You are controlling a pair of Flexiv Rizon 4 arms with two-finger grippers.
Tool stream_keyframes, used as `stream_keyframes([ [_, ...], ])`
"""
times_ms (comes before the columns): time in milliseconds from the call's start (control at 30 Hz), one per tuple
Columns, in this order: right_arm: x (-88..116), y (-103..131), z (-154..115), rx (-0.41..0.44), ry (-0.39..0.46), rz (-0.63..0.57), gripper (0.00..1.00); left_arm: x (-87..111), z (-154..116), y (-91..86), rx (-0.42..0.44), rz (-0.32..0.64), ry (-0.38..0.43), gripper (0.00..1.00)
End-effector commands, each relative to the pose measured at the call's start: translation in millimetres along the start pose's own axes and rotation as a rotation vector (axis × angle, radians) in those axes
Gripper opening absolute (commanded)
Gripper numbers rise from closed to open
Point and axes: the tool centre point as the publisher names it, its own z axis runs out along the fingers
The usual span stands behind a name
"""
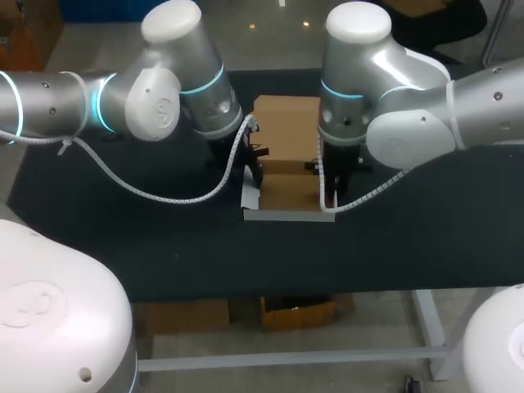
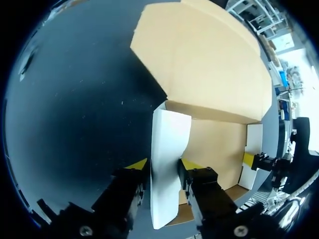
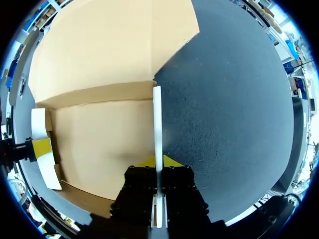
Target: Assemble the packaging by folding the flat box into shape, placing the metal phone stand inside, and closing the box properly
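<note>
Head view: the box (image 1: 286,143) lies centred, its long axis running near to far, with the left arm (image 1: 155,98) and the right arm (image 1: 409,123) equally close. Left wrist view: the left gripper (image 2: 163,167) straddles the inward-leaning left flap (image 2: 168,144), box floor to its right. Right wrist view: the right gripper (image 3: 157,163) is clamped on the thin right flap (image 3: 157,119), floor to its left.

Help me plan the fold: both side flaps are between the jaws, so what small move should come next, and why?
Probably ease the left flap outward to straighten it: it bows between the left jaws, while the right flap stands straight and upright in the right jaws.
</note>
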Motion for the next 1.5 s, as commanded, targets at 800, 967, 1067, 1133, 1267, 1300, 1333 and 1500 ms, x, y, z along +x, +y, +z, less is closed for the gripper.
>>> stream_keyframes([
  [800,-0.4,0.4,-0.5,0.003,-0.003,0.0,0.0,-17.6,-7.4,0.0,-0.051,-0.015,0.031,0.33],
  [967,-0.4,0.4,-0.5,0.003,-0.003,0.0,0.0,-17.5,-11.3,0.4,-0.067,-0.006,0.055,0.32],
  [1067,-0.4,0.4,-0.5,0.003,-0.003,0.0,0.0,-17.5,-11.7,0.6,-0.1,0.007,0.084,0.33],
  [1133,-0.4,0.4,-0.5,0.003,-0.003,0.0,0.0,-17.8,-12.6,1.0,-0.121,0.016,0.109,0.33],
  [1267,-0.4,0.4,-0.5,0.003,-0.003,0.0,0.0,-16.6,-16.1,2.6,-0.115,0.017,0.124,0.33],
  [1300,-0.4,0.4,-0.5,0.003,-0.003,0.0,0.0,-16.4,-16.4,2.6,-0.111,0.016,0.126,0.33],
  [1333,-0.4,0.4,-0.5,0.003,-0.003,0.0,0.0,-16.1,-16.5,2.5,-0.107,0.014,0.126,0.33],
  [1500,-0.4,0.4,-0.5,0.003,-0.003,0.0,0.0,-13.1,-9.7,0.0,-0.09,0.001,0.079,0.26],
])
